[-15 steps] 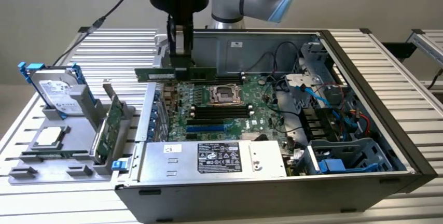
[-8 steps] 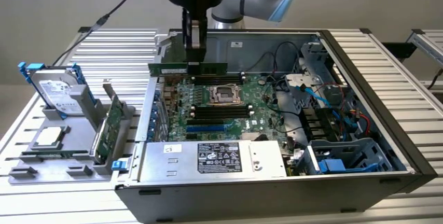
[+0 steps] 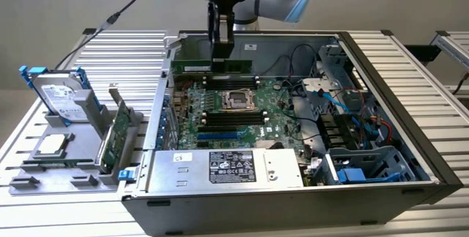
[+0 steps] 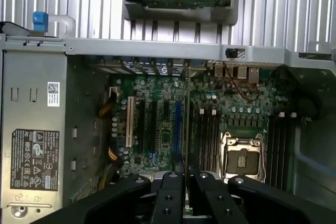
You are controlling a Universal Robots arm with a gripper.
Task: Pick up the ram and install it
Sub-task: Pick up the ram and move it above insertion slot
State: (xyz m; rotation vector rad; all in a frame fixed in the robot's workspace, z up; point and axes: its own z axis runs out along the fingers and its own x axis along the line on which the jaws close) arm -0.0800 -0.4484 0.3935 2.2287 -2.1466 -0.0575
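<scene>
hovering over the motherboard, gripper jaws pinching the ram, cpu socket near, power supply well apart

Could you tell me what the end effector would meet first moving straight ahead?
Holding the long green ram stick, the end effector would probably bring it onto the black memory slots of the green motherboard.

room: open over motherboard | obstacles: cables (exterior view's right), case wall near hand

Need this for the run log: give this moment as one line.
gripper: shut on long narrow green ram stick | place: over black memory slots beside square metal processor socket | seated: cannot tell
</scene>
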